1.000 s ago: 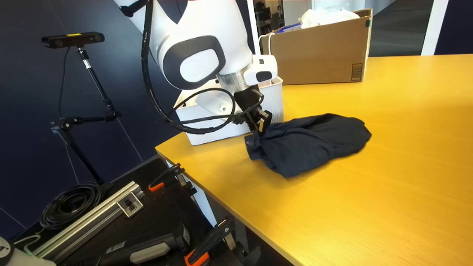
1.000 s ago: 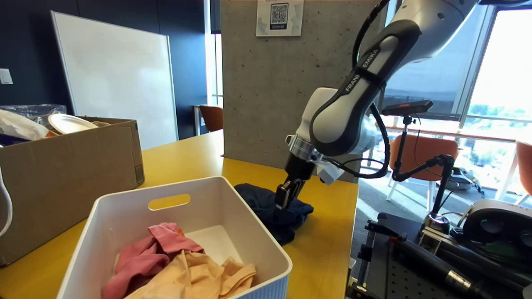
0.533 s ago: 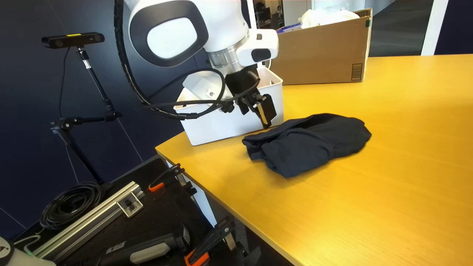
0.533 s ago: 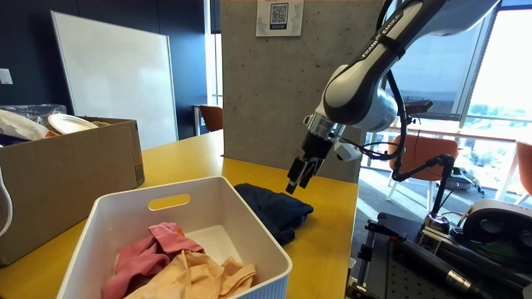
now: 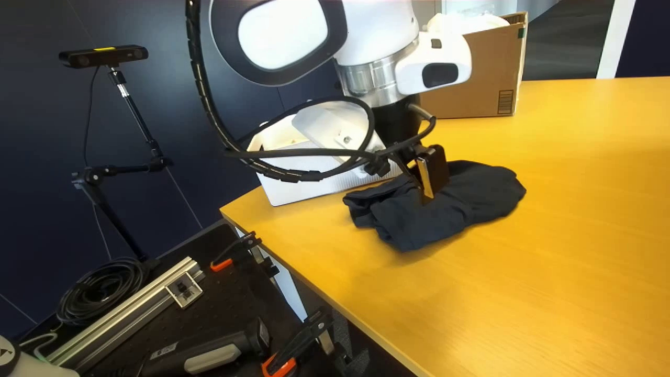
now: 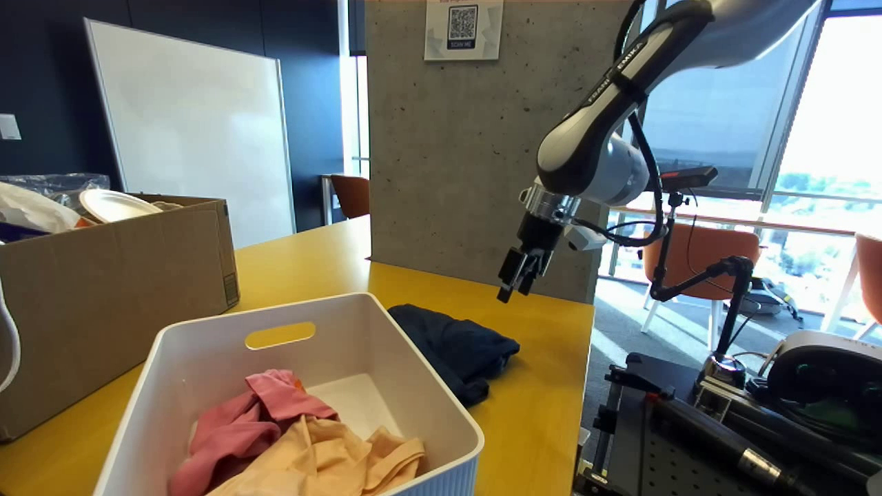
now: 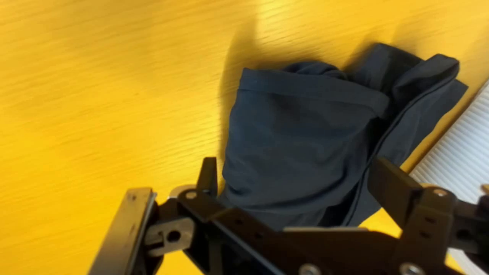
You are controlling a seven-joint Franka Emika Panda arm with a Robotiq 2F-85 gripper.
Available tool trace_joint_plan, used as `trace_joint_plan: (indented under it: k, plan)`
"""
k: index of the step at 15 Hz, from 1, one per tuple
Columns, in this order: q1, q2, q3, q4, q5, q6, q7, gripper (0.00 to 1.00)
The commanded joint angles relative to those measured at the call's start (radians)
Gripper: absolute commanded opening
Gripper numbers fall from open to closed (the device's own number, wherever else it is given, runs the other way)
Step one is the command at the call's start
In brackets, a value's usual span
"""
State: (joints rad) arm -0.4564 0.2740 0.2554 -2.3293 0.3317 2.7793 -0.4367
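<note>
Ideally, with the gripper (image 7: pixel 296 167) spread wide and empty above the hemmed navy garment (image 7: pixel 296 133), its raised fold (image 7: pixel 427 76) should be centred between the jaws before closing.

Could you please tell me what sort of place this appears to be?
It is most likely an office or meeting room used as a robotics workspace: the whiteboard and orange chairs suggest an office, and the robot arm suggests lab-style work.
</note>
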Motion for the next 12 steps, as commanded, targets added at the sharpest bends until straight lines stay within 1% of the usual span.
trace_joint_plan:
  k: [1,5,9,12]
  plan:
    - [0.107,0.104,-0.073,0.099,-0.016,-0.039,0.003,1.00]
    - [0.164,0.196,-0.067,0.149,-0.025,-0.038,0.016,1.00]
    - [0.190,0.296,-0.075,0.193,-0.042,-0.044,0.040,1.00]
    - [0.190,0.340,-0.078,0.203,-0.070,-0.038,0.053,1.00]
